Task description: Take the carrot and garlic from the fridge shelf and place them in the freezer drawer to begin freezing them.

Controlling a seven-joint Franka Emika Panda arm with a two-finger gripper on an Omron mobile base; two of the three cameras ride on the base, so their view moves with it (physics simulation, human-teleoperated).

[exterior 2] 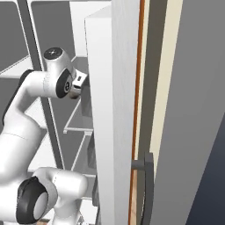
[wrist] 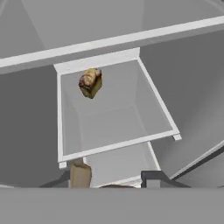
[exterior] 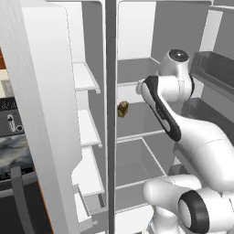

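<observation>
**Fridge shelf under the hand, grip unclear**

Fridge shelf [exterior: 141,119] first: it is the wide pale grey plate at mid height in the fridge's right-hand compartment, just right of the dark centre divider [exterior: 110,114]. The white arm [exterior: 183,123] reaches in over it from the lower right. From the hand view the same plate [wrist: 118,118] lies straight below, with its light rim running all the way round.

One thing sits on it: a boxy tan-brown item [exterior: 122,109], close to the shelf's left edge by the divider. In the hand view that item [wrist: 90,82] is up in the far left corner of the plate, and the rest of the surface around it is bare grey.

Now the end effector [wrist: 115,177]. Its two fingertips [wrist: 151,178] stand apart at the bottom of the hand view, over the near edge of the shelf. Both tips look dark, with a tan piece of something at the left one. A thin brownish sliver shows low between them, too little to name. I cannot tell whether the jaws are gripping something or simply parted.

From the right base view the wrist [exterior 2: 66,83] pokes in past the edge of the open white door [exterior 2: 110,123].
</observation>
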